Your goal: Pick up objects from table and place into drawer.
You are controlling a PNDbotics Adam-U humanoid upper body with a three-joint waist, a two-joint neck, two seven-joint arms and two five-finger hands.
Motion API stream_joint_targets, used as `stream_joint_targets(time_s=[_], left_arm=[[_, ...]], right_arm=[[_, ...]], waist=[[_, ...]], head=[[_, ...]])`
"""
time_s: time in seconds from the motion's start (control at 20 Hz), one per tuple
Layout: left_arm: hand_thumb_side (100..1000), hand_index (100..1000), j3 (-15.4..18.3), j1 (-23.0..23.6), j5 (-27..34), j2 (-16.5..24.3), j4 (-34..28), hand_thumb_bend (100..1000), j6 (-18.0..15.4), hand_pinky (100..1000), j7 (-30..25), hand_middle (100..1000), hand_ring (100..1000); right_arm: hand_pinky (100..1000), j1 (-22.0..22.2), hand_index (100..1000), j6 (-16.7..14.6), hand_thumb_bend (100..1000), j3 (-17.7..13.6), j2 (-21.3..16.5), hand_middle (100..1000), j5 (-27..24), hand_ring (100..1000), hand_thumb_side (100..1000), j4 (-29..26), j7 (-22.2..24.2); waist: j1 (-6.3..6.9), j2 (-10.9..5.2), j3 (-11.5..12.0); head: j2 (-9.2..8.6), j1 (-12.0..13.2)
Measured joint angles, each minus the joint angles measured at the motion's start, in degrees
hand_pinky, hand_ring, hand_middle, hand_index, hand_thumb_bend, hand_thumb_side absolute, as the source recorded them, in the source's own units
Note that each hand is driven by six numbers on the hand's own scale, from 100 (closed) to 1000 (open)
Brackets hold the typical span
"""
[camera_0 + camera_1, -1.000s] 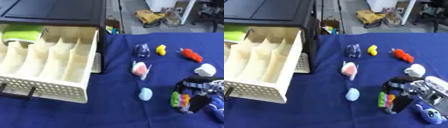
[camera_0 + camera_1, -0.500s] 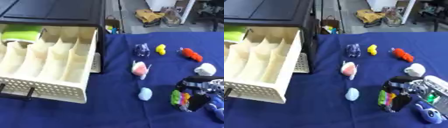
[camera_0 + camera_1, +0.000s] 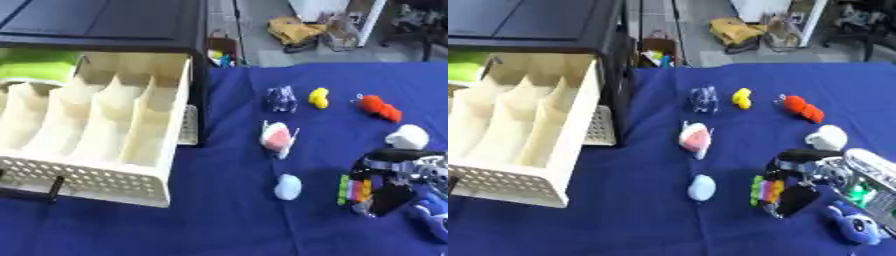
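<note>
Left eye view
Right hand (image 3: 398,180): low at the right of the blue surface (image 3: 219,220), fingers curled round a rainbow-striped block (image 3: 353,190), grasping it from its right side.
Block, where: resting on or just above the cloth, near the pale blue lump (image 3: 287,187).
Handling: I judge it small, light and stiff; its short sides look the best hold.
Drawer (image 3: 92,145): pulled out at the left, cream, split into long compartments; a green thing (image 3: 35,70) lies at the back.
Left hand: not visible.

Right eye view
Neighbours: white lump (image 3: 826,137) just behind the hand, blue plush (image 3: 852,226) below it, pink-and-white toy (image 3: 695,138) between the hand and the drawer.
Open room: cloth with the pale blue lump on it lies between the block and the drawer's front wall; lifting over that wall and the pink toy seems the main care.
</note>
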Motion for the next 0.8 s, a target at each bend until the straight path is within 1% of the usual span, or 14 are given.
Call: stream_joint_targets(time_s=[0.05, 0.1, 0.25, 0.65, 0.7, 0.8], left_arm=[[1000, 742, 0.0, 0.0, 0.0, 0.0, 0.0, 132, 0.0, 347, 0.0, 545, 498], [1000, 742, 0.0, 0.0, 0.0, 0.0, 0.0, 132, 0.1, 347, -0.1, 545, 498], [1000, 741, 0.0, 0.0, 0.0, 0.0, 0.0, 132, 0.1, 346, -0.2, 545, 498], [1000, 740, 0.0, 0.0, 0.0, 0.0, 0.0, 131, 0.1, 344, -0.4, 545, 498], [1000, 740, 0.0, 0.0, 0.0, 0.0, 0.0, 131, 0.1, 344, -0.4, 545, 498], [1000, 740, 0.0, 0.0, 0.0, 0.0, 0.0, 132, 0.1, 344, -0.4, 545, 498]], right_arm=[[615, 0.0, 636, 0.1, 278, 0.0, 0.0, 497, 0.0, 791, 407, 0.0, -0.1], [605, 0.0, 624, 0.2, 241, 0.0, 0.0, 489, -0.1, 782, 419, 0.0, -0.2], [591, 0.0, 603, 0.7, 198, -0.1, 0.0, 473, -0.1, 768, 424, 0.0, -0.7], [545, 0.0, 540, 2.4, 142, -0.6, 0.0, 435, -0.2, 730, 448, 0.0, -2.4], [541, 0.0, 537, 2.6, 122, -0.8, 0.0, 431, -0.2, 726, 466, -0.1, -2.6], [536, 0.0, 529, 3.1, 125, -1.1, 0.0, 426, -0.3, 721, 454, -0.4, -3.1]], waist=[[-0.01, 0.00, 0.0], [-0.02, 0.00, 0.0], [-0.06, 0.00, 0.0], [-0.29, 0.00, -0.2], [-0.31, 0.00, -0.3], [-0.33, 0.00, -0.4]], head=[[0.00, 0.0], [-0.01, -0.1], [-0.20, -0.3], [-0.50, -0.4], [-0.50, -0.4], [-0.50, -0.4]])
